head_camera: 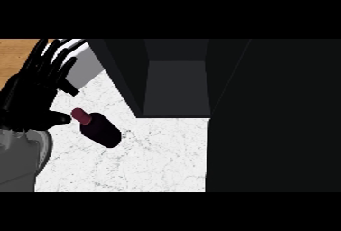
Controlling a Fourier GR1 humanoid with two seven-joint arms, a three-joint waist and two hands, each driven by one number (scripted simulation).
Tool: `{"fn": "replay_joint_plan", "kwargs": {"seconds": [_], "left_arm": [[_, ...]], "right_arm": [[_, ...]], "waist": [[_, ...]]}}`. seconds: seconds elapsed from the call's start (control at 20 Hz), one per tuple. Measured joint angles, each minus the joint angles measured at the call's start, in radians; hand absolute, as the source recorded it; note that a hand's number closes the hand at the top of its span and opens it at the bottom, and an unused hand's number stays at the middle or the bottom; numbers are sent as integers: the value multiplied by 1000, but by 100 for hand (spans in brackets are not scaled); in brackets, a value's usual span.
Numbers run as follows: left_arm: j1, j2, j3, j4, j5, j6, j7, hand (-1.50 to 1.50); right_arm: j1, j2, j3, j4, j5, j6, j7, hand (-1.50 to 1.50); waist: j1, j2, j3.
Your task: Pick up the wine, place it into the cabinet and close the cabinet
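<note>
- The wine bottle lies on its side on the white counter.
- The left hand is beside it, fingers straight, holding nothing.
- The dark cabinet stands open.

A white marble counter with fine grey veining fills the lower middle of the head view. A dark wine bottle lies on its side directly on the stone, toward the counter's left, its maroon cap pointing up and left and its base down and right. Behind it, at the counter's far edge, stands a dark cabinet, its open compartment facing the viewer. A strip of wooden surface shows at the upper left, beyond the marble.
</note>
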Motion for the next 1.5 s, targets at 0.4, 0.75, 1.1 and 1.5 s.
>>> {"fn": "replay_joint_plan", "kwargs": {"seconds": [0.4, 0.75, 1.1, 1.5], "left_arm": [[60, 13, 18, 39, -30, -35, -47, -150], [88, 47, 49, 156, -48, -127, -125, -150], [124, 46, 54, 268, -93, -194, -220, -150], [137, 59, 67, 410, -141, -258, -320, -150]], "right_arm": [[25, 25, 22, -4, 9, 21, -15, -150], [11, 52, 47, 12, 47, 19, -30, -150], [0, 50, 29, -10, 33, 17, 3, -150], [7, 59, 46, -11, 42, 28, 7, -150]], "waist": [[-1, 0, 0], [0, 1, 0], [-1, 1, 0], [-2, 1, 0]]}}
